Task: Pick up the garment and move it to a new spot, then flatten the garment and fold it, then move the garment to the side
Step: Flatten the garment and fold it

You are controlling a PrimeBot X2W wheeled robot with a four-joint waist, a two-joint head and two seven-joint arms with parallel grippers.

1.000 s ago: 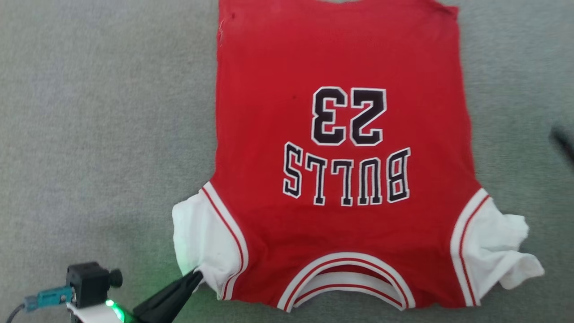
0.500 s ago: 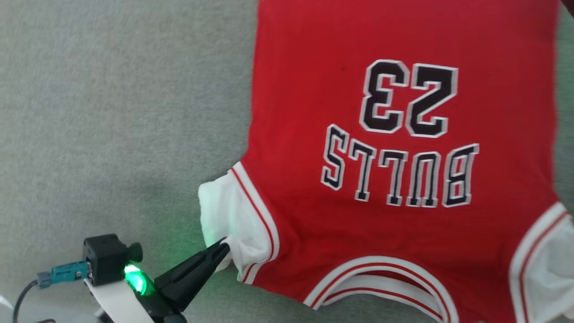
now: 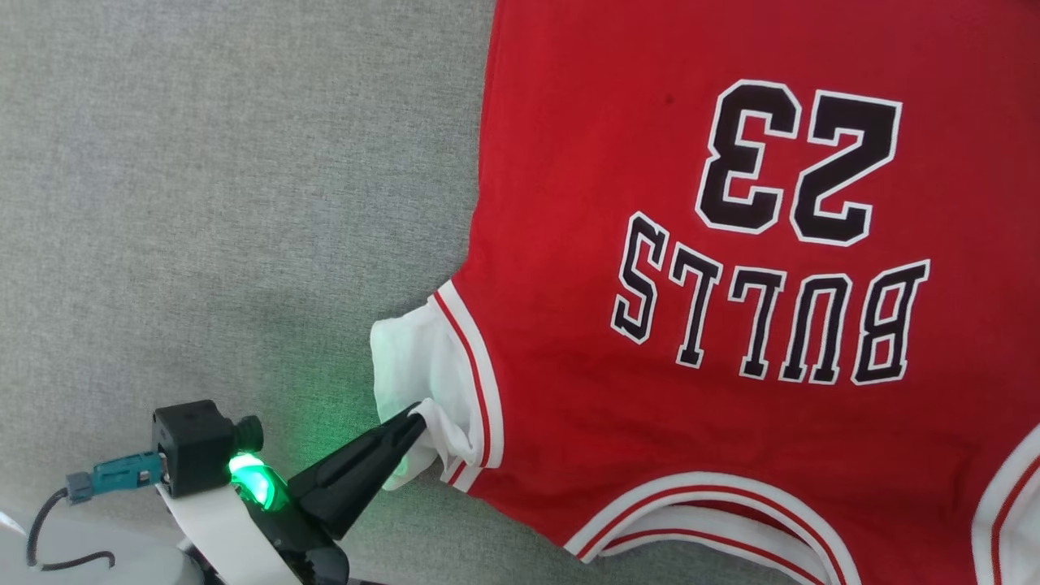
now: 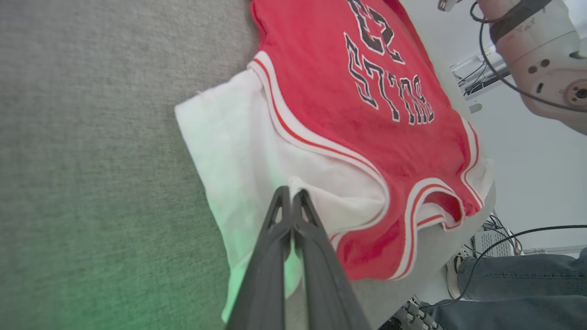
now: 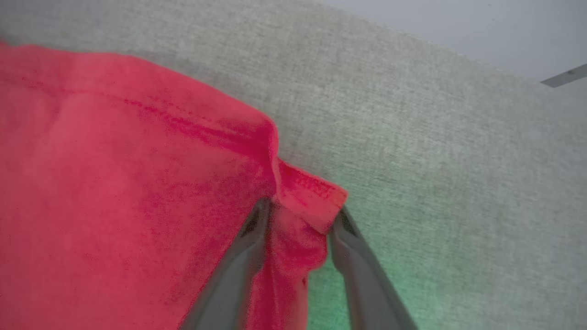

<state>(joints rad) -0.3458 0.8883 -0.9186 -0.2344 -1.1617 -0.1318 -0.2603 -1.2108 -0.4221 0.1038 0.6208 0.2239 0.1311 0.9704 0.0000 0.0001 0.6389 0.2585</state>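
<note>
View further left now; left hand (image 3: 418, 414) tight on garment (image 3: 585, 244) sleeve, right hand (image 5: 301, 208) apart astride its corner.

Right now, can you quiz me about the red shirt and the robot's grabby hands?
1. True or false: the left gripper is pinched shut on the garment's white sleeve.
2. Which number is printed on the garment? A) 32 B) 23 C) 45
3. Fill in the blank: the right gripper has one finger on each side of a ____ corner of the garment.

Key: 1 true; 2 B; 3 red.
</note>
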